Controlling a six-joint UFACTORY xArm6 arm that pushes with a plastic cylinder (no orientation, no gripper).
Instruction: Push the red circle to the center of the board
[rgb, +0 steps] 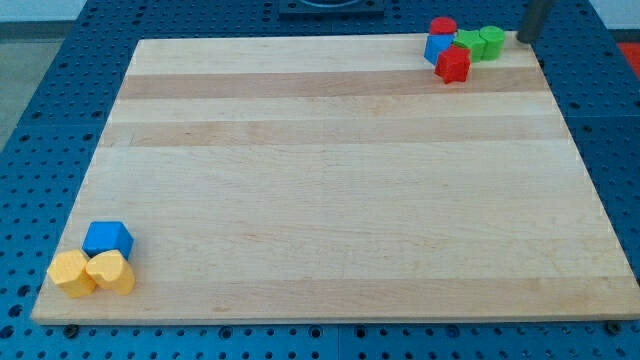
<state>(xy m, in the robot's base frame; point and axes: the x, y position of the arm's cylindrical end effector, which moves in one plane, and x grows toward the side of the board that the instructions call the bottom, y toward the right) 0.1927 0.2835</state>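
The red circle (443, 26) is seen clustered with other blocks at the pale wooden table's (330, 200) top-right corner, the rod's tip (524, 40), a tool with no grasp to report, beside them over blue pegboard (50, 120).

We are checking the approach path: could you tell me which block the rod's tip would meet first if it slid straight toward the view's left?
Probably the green block, nearest my tip; the red circle lies beyond. Depth is uncertain.
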